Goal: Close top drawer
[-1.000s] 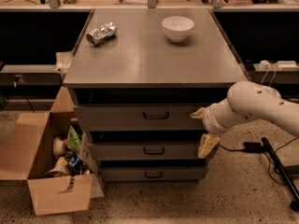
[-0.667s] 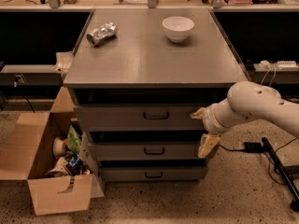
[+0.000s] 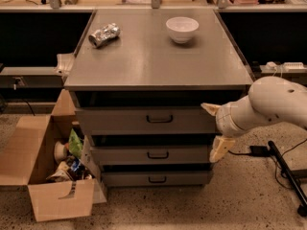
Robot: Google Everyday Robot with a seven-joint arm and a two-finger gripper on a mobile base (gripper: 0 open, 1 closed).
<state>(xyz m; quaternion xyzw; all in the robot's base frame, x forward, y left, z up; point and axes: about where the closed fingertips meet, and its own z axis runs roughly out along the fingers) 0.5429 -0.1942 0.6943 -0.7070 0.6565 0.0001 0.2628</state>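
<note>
1. While the top drawer (image 3: 120, 121) sits just under the cabinet (image 3: 153, 66) top with a dark gap above its front, I judge it part-way out. The step in hand is the push.
2. My gripper (image 3: 216, 128) is at the cabinet's right front edge. Its fingers (image 3: 221, 149) are spread wide, gripping nothing.
3. Upper finger is at the drawer front's right end; can't tell if it's touching.
4. Next move: press the front straight into the cabinet, evenly, to avoid skew.
5. Drawer look: wide grey metal, tall flat front, small dark wire handle (image 3: 159, 119) at centre.
</note>
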